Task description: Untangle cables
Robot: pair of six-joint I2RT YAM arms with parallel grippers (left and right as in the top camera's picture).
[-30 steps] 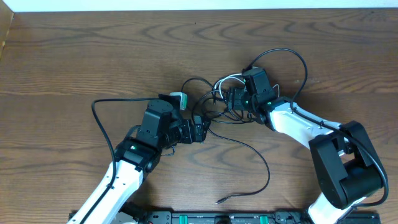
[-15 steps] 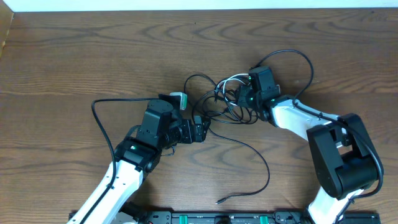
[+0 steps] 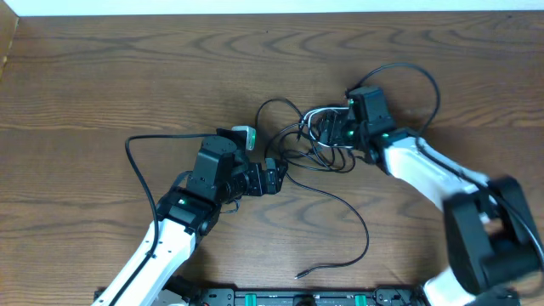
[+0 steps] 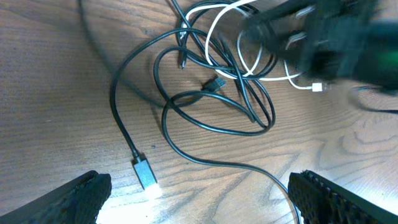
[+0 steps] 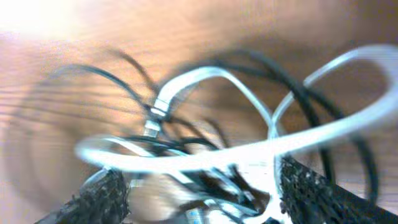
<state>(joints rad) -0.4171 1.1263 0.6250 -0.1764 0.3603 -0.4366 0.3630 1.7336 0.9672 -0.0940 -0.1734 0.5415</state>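
Between the spread fingers of the right pincer [image 5: 200,186] a thin white cable [image 5: 249,149] is seen crossing, blurred; whether it is touched cannot be told. One strand is best pinched close to a plug end and drawn slowly outward, low over the brown wooden surface [image 4: 56,93], so that loops are loosened rather than tightened. Beside the knot of thin black cables [image 4: 242,81] the left pincer [image 4: 199,193] is held wide apart and empty
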